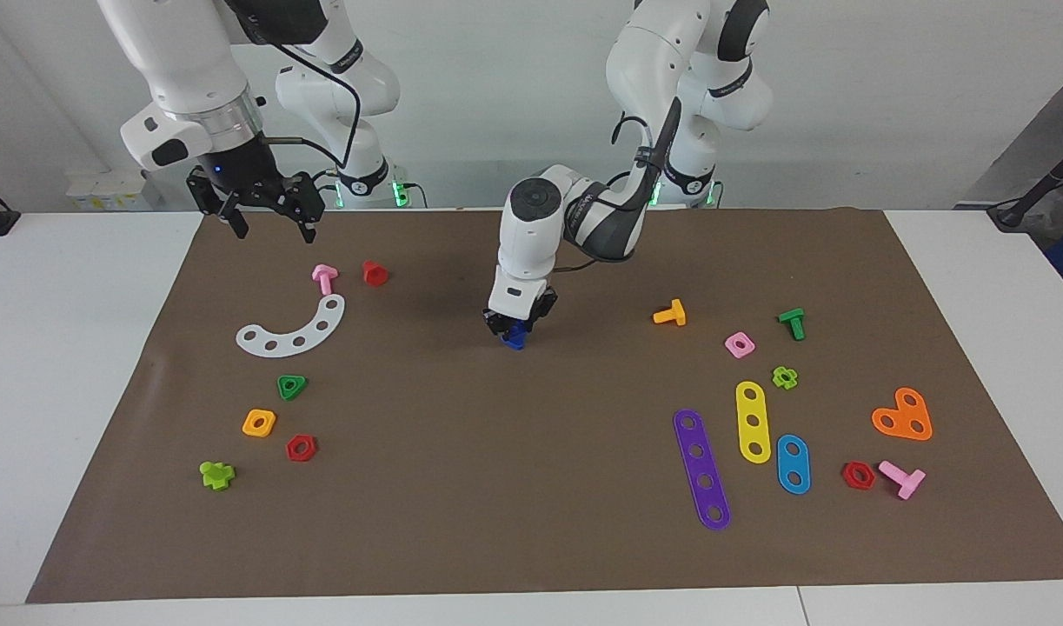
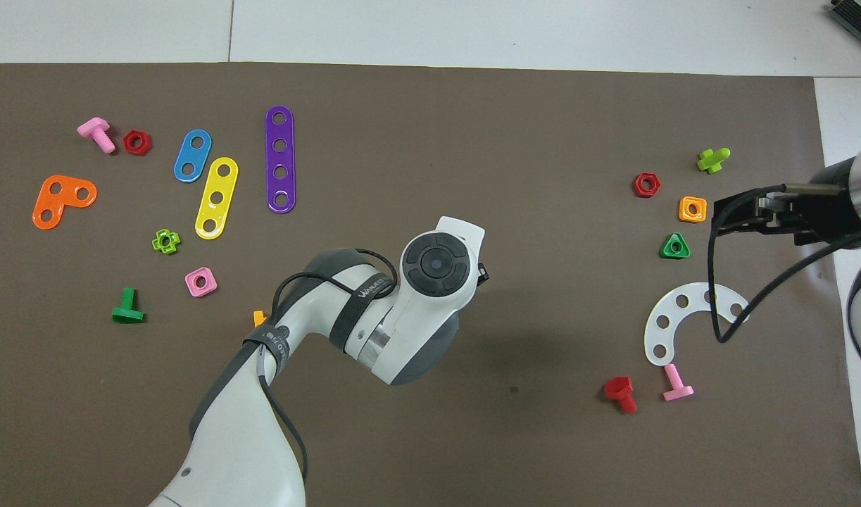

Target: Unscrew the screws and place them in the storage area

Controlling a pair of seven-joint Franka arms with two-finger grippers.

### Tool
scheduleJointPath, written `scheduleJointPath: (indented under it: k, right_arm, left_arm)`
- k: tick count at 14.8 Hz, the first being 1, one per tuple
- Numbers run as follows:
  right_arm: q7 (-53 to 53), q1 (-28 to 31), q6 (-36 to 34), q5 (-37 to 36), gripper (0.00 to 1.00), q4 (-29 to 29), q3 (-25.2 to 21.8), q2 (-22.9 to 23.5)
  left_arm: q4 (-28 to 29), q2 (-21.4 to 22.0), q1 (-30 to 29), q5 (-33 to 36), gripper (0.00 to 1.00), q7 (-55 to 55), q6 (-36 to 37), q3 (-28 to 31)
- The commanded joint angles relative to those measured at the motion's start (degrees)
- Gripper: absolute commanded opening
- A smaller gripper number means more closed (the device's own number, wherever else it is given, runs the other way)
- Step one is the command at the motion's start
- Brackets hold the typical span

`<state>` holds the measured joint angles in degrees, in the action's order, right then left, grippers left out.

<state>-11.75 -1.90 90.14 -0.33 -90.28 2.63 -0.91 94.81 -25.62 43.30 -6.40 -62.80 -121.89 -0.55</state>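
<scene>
A small dark-blue screw (image 1: 515, 336) sits in the middle of the brown mat (image 1: 531, 487), at or just above its surface. My left gripper (image 1: 516, 331) points straight down and is shut on it. In the overhead view the left arm's wrist (image 2: 436, 264) hides both the gripper and the screw. My right gripper (image 1: 269, 223) hangs open and empty above the mat, at the right arm's end; in the overhead view the right gripper (image 2: 719, 215) shows beside the green triangle nut (image 2: 674, 246). No storage area is marked out in either view.
Toward the right arm's end lie a white arc plate (image 1: 295, 329), a pink bolt (image 1: 324, 277), a red bolt (image 1: 374, 272) and several nuts. Toward the left arm's end lie an orange bolt (image 1: 671, 313), a purple strip (image 1: 701, 468), a yellow strip (image 1: 753, 421) and more parts.
</scene>
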Motion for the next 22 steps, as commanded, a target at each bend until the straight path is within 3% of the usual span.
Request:
scheduleJointPath:
  k: [1,3,5,11,15,18,20,21,22]
  right_arm:
    - [1.02,0.5,0.56,1.47,0.99,-0.86,0.09,-0.5]
    - [0.85,-0.03,2.48,1.47,0.99,-1.64,0.18,-0.67]
    - [-1.07,-0.29,5.47,1.47,0.99,-4.8,0.71,-1.82]
    - [-8.98,-8.19,18.84,1.47,0.97,-19.13,1.76,-6.39]
    - [-15.66,-16.71,24.97,0.86,0.96,-21.77,1.76,-1.04]
    - [-22.77,-22.69,30.95,-0.28,0.96,-22.04,1.76,3.88]
    - [-24.99,-24.55,35.18,-1.34,0.96,-22.04,1.76,6.69]
    - [-24.99,-24.81,36.32,-1.34,0.96,-21.95,1.76,7.75]
    - [-24.99,-24.9,37.82,-1.43,0.95,-21.95,1.76,8.72]
  left_arm:
    - [-9.61,-3.55,-0.05,-1.86,0.14,-0.48,8.4,1.34]
    - [-13.93,-4.26,-2.59,-1.86,0.14,-0.3,13.41,1.34]
    - [-14.65,-3.47,-5.93,-1.51,0.14,0.13,14.49,1.43]
    - [-5.97,4.26,-19.2,-1.77,0.14,25.93,15.02,1.34]
    - [4.13,7.86,-25.53,-1.86,0.14,48.25,10.73,1.43]
    - [16.94,11.46,-26.33,-1.77,0.14,54.09,-4.0,1.43]
    - [21.63,12.44,-26.42,-1.77,0.15,56.2,-9.4,1.51]
    - [22.17,12.44,-26.51,-1.77,0.18,57.43,-9.5,1.51]
    - [22.35,12.53,-26.51,-1.77,0.34,57.88,-9.33,1.6]
